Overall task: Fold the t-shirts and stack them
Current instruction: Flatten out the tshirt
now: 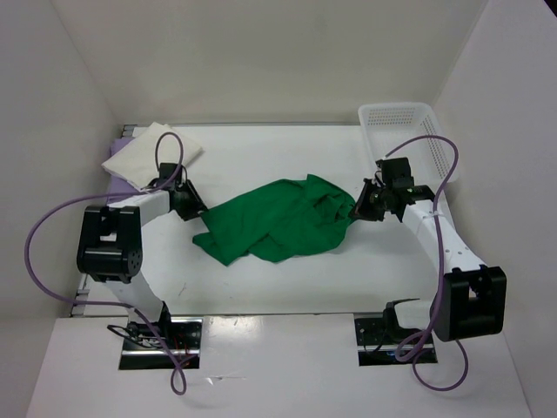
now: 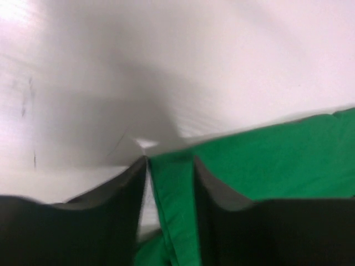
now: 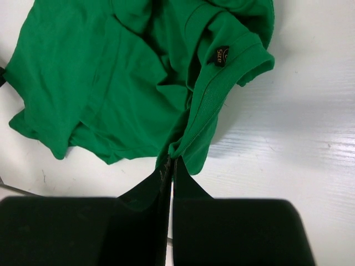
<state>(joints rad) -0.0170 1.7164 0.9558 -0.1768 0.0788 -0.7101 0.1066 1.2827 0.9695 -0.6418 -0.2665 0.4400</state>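
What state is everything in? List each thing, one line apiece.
Bright green cloth t-shirt: crumpled, unfolded, mid-table.
Cream white cloth t-shirt: folded, far left corner.
Lavender purple cloth t-shirt: under the cream one, only an edge shows.
White plastic mesh basket: upright, looks empty.
Left gripper: open, green cloth between its jaws.
Right gripper: shut on the green t-shirt's hem.

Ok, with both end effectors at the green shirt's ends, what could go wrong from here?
1. The right end effector pinches only a hem of the green t-shirt at its fingertips; a pull might slip it free.
2. The left end effector stands open around a fold, so closing may catch bunched layers and leave the shirt twisted when spread.
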